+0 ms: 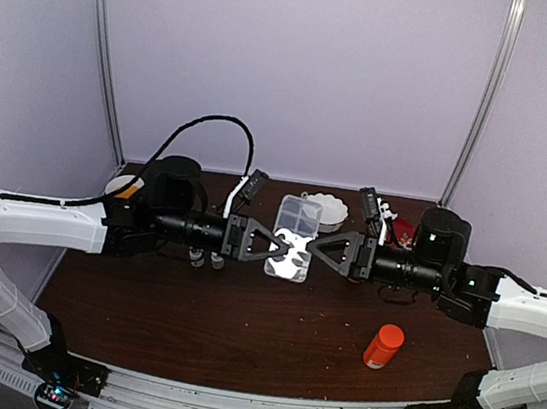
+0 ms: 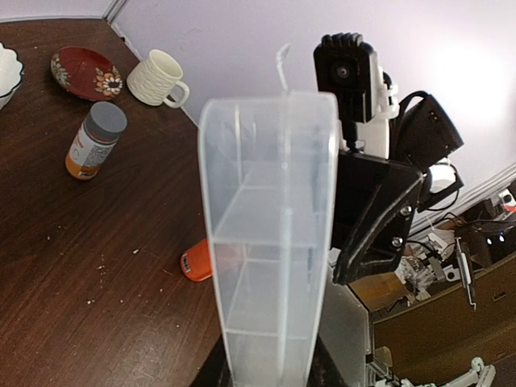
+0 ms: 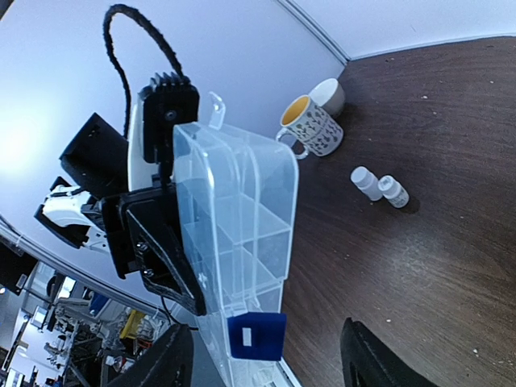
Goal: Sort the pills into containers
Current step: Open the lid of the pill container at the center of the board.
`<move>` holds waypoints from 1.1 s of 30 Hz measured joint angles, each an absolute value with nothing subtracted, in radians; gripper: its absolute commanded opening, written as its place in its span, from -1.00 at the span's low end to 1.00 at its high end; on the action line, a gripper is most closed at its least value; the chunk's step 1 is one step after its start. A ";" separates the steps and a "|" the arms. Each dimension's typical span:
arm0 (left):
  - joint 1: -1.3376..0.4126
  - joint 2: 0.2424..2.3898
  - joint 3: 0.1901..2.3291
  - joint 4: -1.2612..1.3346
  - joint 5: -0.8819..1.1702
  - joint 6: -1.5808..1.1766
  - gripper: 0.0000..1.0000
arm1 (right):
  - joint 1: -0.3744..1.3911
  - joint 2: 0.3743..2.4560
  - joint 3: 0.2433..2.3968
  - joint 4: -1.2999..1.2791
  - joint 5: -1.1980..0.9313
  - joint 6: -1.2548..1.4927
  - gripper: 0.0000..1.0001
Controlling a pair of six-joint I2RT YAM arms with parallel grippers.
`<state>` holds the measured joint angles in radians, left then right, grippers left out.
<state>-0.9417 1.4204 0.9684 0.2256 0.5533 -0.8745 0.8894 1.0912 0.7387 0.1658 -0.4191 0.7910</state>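
The clear pill organizer box hangs in the air over the table's middle, between both grippers. My left gripper is shut on one end of it; in the left wrist view the box rises edge-on from the gripper. My right gripper is open, its fingers wide apart around the end with the blue latch of the box. The compartments look empty. No pills show in any view.
An orange bottle stands at the front right. Two tiny white bottles and a patterned mug stand on the left. A white bowl, a red plate, a ribbed white mug and a grey-capped bottle are at the back.
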 measured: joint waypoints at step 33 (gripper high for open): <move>-0.941 1.422 0.969 0.241 0.600 -0.863 -0.98 | 0.883 1.030 0.701 0.268 -0.519 0.863 -0.56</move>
<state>-0.9413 1.4223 0.9688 0.2413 0.5999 -0.8635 0.8829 1.0302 0.7013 0.2684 -0.5194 0.8631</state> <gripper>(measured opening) 0.218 0.220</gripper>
